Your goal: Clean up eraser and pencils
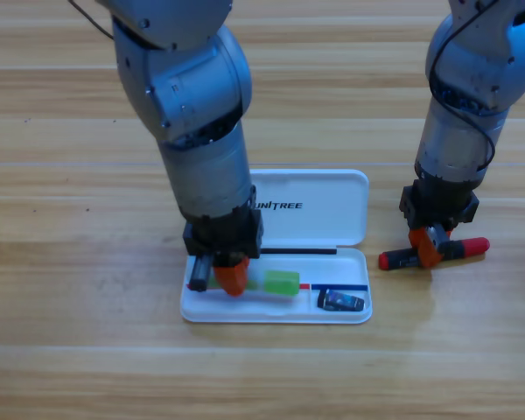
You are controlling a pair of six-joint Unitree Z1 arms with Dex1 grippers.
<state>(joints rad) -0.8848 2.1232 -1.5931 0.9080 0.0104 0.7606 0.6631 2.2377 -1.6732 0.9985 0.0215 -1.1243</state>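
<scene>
We see the left gripper [230, 277] over the case [332, 210], jaws clamped on the green pencil [280, 282] just above its tray. The eraser [341, 301] sits in the tray's right end. The right gripper [428, 248] grasps the black pencil [433, 254] on the table [70, 350], just right of the case.

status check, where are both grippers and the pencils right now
Left gripper over the white case's tray, on the green pencil. Right gripper down on the black pencil, on the table. Eraser in tray.
</scene>
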